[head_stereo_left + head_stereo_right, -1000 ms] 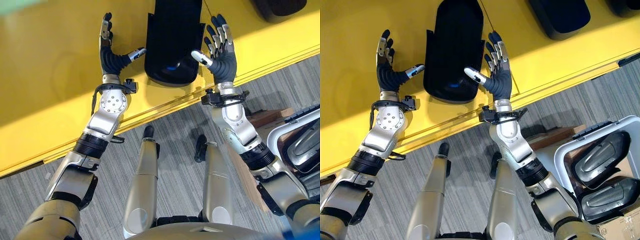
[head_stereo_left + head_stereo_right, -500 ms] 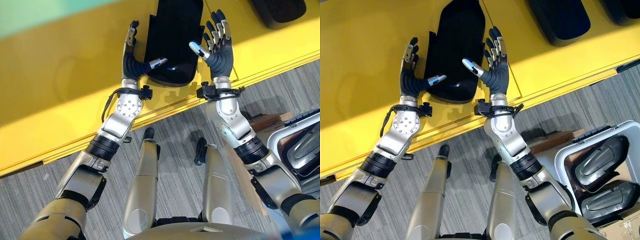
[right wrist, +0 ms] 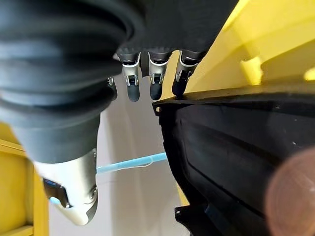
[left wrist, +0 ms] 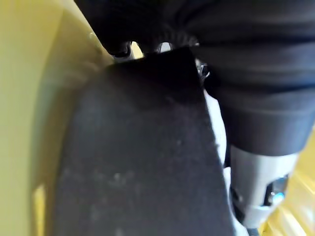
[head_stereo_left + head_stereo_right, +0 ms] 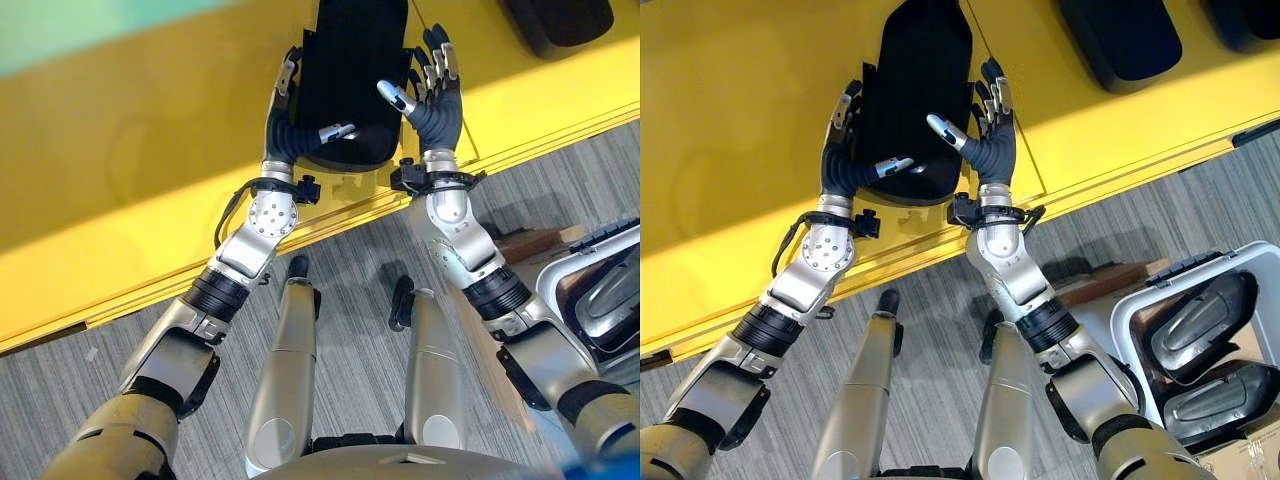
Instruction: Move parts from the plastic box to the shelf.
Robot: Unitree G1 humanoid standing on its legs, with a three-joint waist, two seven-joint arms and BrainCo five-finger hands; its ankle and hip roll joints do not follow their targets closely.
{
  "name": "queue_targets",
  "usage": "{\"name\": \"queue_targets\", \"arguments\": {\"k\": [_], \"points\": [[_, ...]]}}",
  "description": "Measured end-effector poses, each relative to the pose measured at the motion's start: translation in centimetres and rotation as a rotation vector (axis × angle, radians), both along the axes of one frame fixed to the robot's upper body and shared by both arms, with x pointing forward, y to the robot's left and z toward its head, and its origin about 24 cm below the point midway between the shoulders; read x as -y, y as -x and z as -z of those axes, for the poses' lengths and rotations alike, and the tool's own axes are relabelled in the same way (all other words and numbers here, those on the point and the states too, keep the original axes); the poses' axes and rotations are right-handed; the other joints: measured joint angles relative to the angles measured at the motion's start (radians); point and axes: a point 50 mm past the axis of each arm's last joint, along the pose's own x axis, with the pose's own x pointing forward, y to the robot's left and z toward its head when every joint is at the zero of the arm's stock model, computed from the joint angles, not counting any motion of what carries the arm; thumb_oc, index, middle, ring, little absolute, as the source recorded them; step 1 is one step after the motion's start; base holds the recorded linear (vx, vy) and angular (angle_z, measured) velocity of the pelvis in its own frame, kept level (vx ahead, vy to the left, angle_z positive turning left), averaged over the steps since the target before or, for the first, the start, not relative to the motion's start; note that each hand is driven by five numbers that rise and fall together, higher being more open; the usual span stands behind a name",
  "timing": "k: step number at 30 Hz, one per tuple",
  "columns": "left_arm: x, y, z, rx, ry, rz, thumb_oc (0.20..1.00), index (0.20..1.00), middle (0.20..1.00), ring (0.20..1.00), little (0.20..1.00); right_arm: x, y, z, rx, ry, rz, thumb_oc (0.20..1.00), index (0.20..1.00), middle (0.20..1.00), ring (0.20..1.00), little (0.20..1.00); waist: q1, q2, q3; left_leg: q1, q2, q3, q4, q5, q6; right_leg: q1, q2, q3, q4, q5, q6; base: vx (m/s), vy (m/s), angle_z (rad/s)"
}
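A long black moulded part [image 5: 915, 90] lies on the yellow shelf [image 5: 730, 150], near its front edge. My left hand [image 5: 840, 165] lies against the part's left side, fingers straight along its edge and thumb across its near end. My right hand [image 5: 992, 150] stands at the part's right side, fingers [image 3: 155, 78] straight and open, thumb reaching over the part. Both wrist views show the part's black surface [image 4: 138, 162] very close, with its rim [image 3: 231, 157] just past the right fingertips. Neither hand is curled round it.
Another black part [image 5: 1120, 35] lies further right on the shelf. The white plastic box [image 5: 1130, 310] stands on the floor at lower right with two grey-black parts [image 5: 1200, 320] in it. Grey carpet runs below the shelf's front edge.
My left hand has swung right across the shelf, from well apart to against the part's left side. My right hand has closed in slightly on the right side.
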Motion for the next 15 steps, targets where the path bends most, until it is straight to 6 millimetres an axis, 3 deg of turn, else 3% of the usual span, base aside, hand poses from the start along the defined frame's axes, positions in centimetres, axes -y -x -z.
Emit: {"name": "queue_targets", "arguments": {"k": [6,15], "points": [[0.2,-0.1,0.1,-0.025,0.074,0.033,1.0,1.0,1.0,1.0,1.0,-0.2,-1.6,-1.4,-0.033,-0.008,0.007,1.0,1.0,1.0,1.0,1.0,0.015,-0.003,-0.008,0.003,0.0,0.0,0.0,-0.007,0.004,0.003,-0.001,0.0,0.0,-0.004,-0.001,0.02,-0.007,0.0],[0.1,-0.1,0.1,-0.049,0.164,0.064,1.0,1.0,1.0,1.0,1.0,-0.6,-2.6,-2.5,-0.069,-0.045,-0.007,1.0,1.0,1.0,1.0,1.0,0.035,-0.003,-0.008,0.004,-0.002,-0.003,-0.002,-0.006,0.003,0.003,-0.003,-0.002,0.009,-0.007,-0.003,0.0,-0.003,0.0]]}}
